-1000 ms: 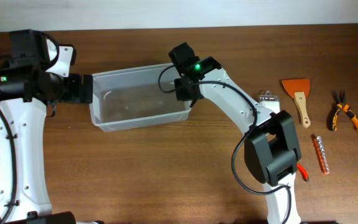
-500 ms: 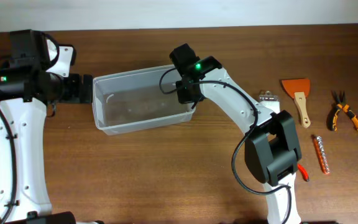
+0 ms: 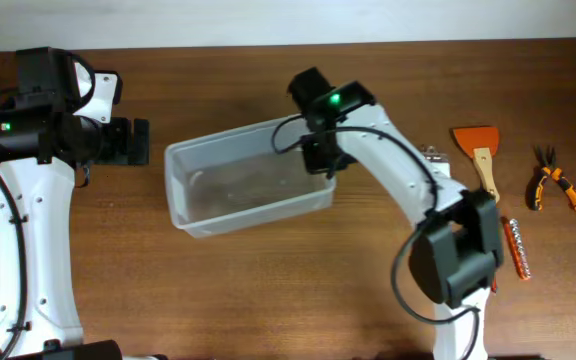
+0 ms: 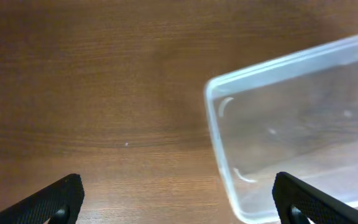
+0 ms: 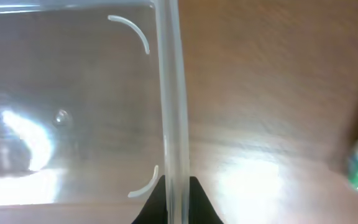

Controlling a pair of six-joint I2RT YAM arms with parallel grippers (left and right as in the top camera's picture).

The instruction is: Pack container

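Container: translucent clear plastic, smooth and glossy, with white glare on its floor. Desk: brown wood grain with a satin sheen. My right fingers and left fingers: black, matt. Scraper: pale wooden handle, orange blade.

Brown wood-grain table. Clear container at centre frame, skewed to the table edge. Right side: orange-bladed scraper, wooden handle; pliers at far right (orange-black grips); red-and-silver rod below them; small metal piece, kind unclear.
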